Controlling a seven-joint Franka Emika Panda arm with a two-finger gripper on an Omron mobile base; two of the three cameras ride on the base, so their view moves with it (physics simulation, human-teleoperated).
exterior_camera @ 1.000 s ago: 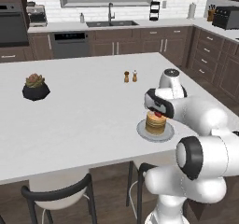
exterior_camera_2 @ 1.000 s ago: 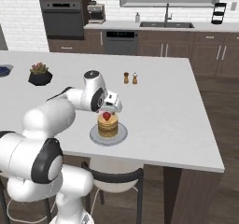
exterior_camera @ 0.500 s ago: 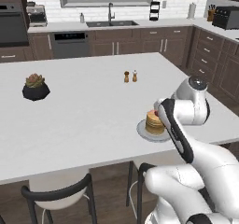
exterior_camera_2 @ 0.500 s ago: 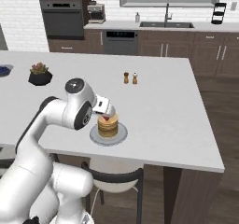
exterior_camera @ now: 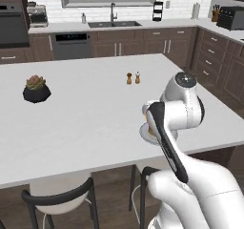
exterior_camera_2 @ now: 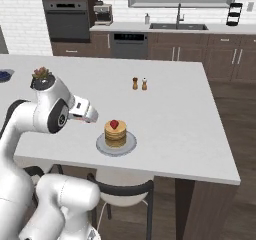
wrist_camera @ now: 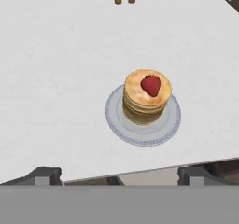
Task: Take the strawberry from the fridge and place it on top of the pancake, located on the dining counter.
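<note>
- Two fingertips (wrist_camera: 44, 175) of your gripper (wrist_camera: 119, 176) sit wide apart with nothing between them, back off the near edge of the dining counter (exterior_camera_2: 190, 134) and clear of the food.
- You've got the strawberry (wrist_camera: 151, 85) sitting on top of the pancake (wrist_camera: 145, 99), stacked on its plate (wrist_camera: 140, 136) close to that near edge.
- Further in, mid-counter, two little shakers (exterior_camera_2: 139, 83) stand side by side.
- Toward the far left edge there's a potted plant (exterior_camera: 36, 89).
</note>
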